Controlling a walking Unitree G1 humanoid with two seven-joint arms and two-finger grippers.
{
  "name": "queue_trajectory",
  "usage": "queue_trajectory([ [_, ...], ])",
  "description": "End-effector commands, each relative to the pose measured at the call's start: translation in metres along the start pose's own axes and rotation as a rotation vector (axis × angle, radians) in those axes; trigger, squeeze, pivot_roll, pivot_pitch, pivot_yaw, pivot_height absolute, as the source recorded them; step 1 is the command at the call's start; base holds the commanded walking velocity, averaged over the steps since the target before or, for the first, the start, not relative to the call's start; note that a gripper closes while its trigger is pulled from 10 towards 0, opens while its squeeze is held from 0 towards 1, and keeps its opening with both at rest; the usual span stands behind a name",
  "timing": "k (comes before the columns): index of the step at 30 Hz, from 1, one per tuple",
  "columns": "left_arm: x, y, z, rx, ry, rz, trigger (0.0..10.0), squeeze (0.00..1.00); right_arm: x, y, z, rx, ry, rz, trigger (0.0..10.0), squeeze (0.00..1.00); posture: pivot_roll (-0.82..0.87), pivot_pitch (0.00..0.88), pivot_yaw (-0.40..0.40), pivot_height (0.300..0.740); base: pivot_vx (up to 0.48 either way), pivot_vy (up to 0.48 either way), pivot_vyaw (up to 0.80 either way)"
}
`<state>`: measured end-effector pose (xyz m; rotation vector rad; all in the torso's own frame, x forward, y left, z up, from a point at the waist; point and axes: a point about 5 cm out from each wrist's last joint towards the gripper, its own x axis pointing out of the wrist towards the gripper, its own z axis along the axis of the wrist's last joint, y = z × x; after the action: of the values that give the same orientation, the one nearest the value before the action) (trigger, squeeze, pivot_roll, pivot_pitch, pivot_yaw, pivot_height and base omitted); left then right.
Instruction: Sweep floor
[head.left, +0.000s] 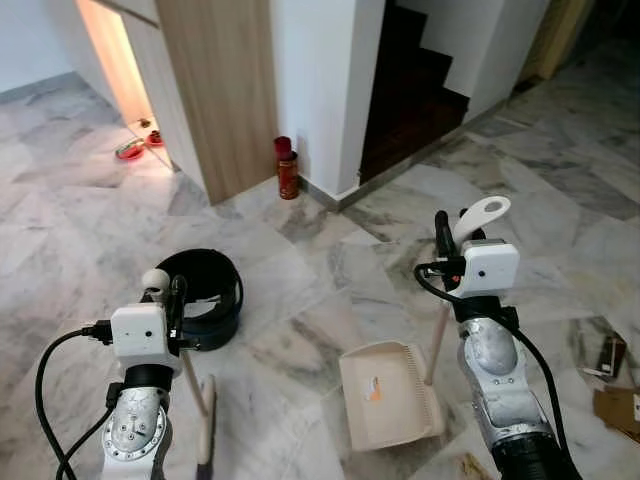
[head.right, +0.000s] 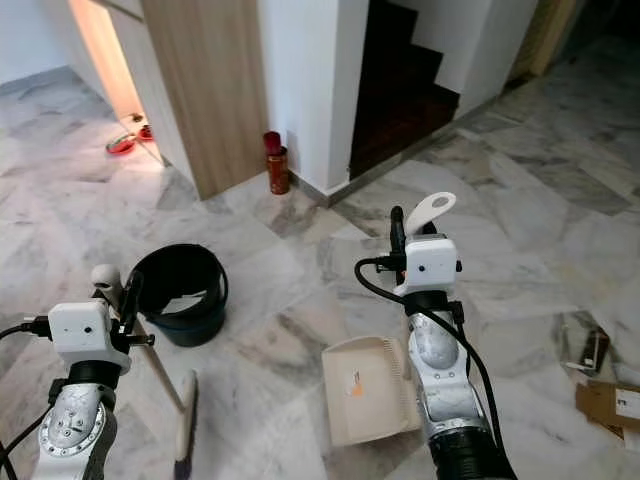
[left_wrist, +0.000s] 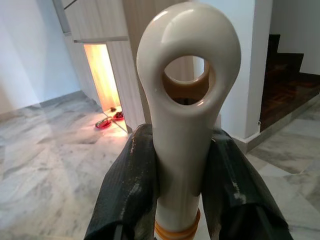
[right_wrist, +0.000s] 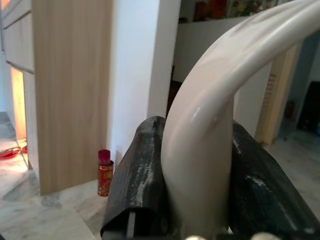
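My left gripper (head.left: 170, 300) is shut on the cream handle of a broom (left_wrist: 187, 125), just below its ring-shaped end. The stick slants down to the brush head (head.left: 206, 440) on the marble floor. My right gripper (head.left: 447, 240) is shut on the long cream handle (right_wrist: 215, 125) of a beige dustpan (head.left: 385, 395). The pan rests on the floor between my arms, its mouth turned toward the left. In each wrist view the black fingers (left_wrist: 130, 195) (right_wrist: 135, 180) press the handle from both sides.
A black bucket (head.left: 205, 290) stands just beyond my left arm. A red can (head.left: 287, 168) sits by the wooden cabinet corner, and dark stairs (head.left: 410, 100) rise behind the white wall. Cardboard scraps (head.left: 618, 400) lie on the floor at the right. Red bowls (head.left: 135, 148) sit far left.
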<state>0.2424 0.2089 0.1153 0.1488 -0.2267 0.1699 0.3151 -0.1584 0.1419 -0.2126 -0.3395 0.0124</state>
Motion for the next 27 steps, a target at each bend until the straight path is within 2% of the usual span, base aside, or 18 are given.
queue_trajectory([
  [1,0.002,-0.0042,0.004,-0.001,-0.019,-0.01,10.0,0.0,0.0059,-0.0042,0.0128,-0.005,-0.056,-0.013,10.0,0.0,0.1,0.044,0.024,0.74,0.0,0.0,-0.8],
  [13,0.0001,-0.0045,0.0045,-0.005,-0.02,-0.007,10.0,0.0,0.0069,-0.0029,0.0136,0.001,-0.057,-0.008,10.0,0.0,0.09,0.045,0.023,0.74,0.0,0.0,-0.8],
  [27,0.0008,-0.008,0.0045,-0.011,-0.026,-0.029,10.0,0.0,0.0045,-0.0042,0.0158,-0.001,-0.063,-0.007,10.0,0.0,0.09,0.008,0.018,0.74,0.0,0.0,-0.8],
])
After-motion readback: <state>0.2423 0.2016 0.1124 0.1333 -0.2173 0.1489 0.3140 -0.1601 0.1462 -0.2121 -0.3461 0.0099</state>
